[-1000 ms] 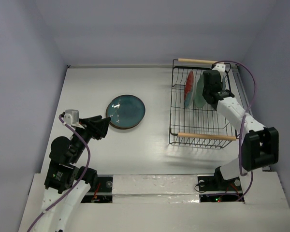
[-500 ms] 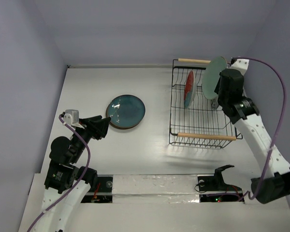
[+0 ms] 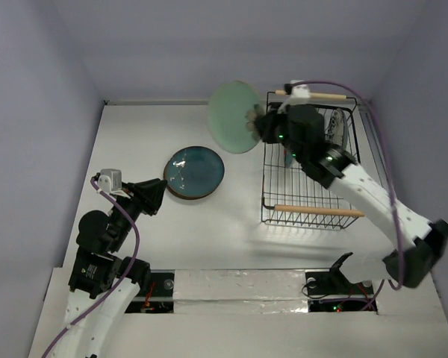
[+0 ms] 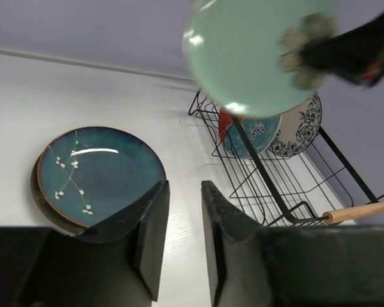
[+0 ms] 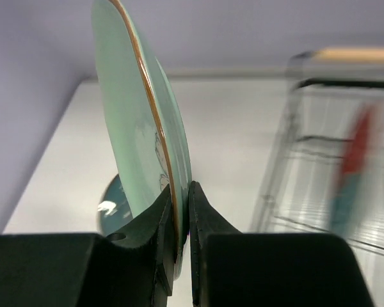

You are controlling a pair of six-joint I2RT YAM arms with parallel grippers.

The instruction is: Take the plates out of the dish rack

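Note:
My right gripper (image 3: pixel 255 124) is shut on the rim of the pale mint plate (image 3: pixel 235 117) and holds it upright in the air, left of the black wire dish rack (image 3: pixel 310 212). The right wrist view shows the fingers (image 5: pixel 166 211) clamping the plate's orange-brown rim (image 5: pixel 141 109). The teal-blue plate (image 3: pixel 194 171) lies flat on the table. The white floral plate (image 4: pixel 301 125) and a reddish-edged plate (image 4: pixel 249 131) stand in the rack (image 4: pixel 275 185). My left gripper (image 3: pixel 155 195) is open and empty, just left of the teal plate (image 4: pixel 96 169).
The rack's wooden handles sit at its far (image 3: pixel 306 94) and near (image 3: pixel 317 211) ends. A purple wall runs along the left side and the back. The right arm (image 3: pixel 358 186) stretches over the rack.
My right gripper has lifted the mint plate out of the rack and swung it left, past the rack's left side. The left arm has not moved.

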